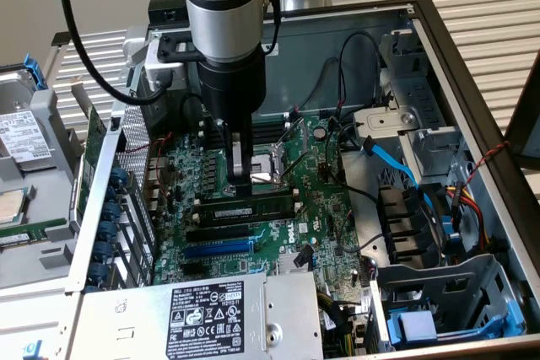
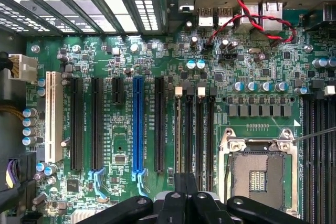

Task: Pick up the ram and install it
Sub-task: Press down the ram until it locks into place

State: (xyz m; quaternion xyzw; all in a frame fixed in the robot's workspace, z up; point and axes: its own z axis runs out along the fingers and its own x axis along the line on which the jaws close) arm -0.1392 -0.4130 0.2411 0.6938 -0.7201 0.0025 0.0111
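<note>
The ram (image 1: pixel 253 206) is a long dark-green stick with a white label. It stands on edge in a black memory slot on the motherboard (image 1: pixel 321 208), just beyond the blue slot (image 1: pixel 215 248). My gripper (image 1: pixel 240 181) hangs straight down over the stick's middle. Its fingers are shut together, with their tips right at the stick's top edge. In the wrist view the shut gripper (image 2: pixel 185 195) sits over the row of black memory slots (image 2: pixel 195 129), beside the open CPU socket (image 2: pixel 257 171). The ram cannot be told apart from the slots there.
The open computer case has metal walls (image 1: pixel 439 48) all round. A power supply (image 1: pixel 194 318) lies in front, and a drive cage with blue clips (image 1: pixel 422 309) is at the exterior view's right. Loose cables (image 1: pixel 392 162) cross the board. Another green stick (image 1: pixel 34 232) lies outside the case.
</note>
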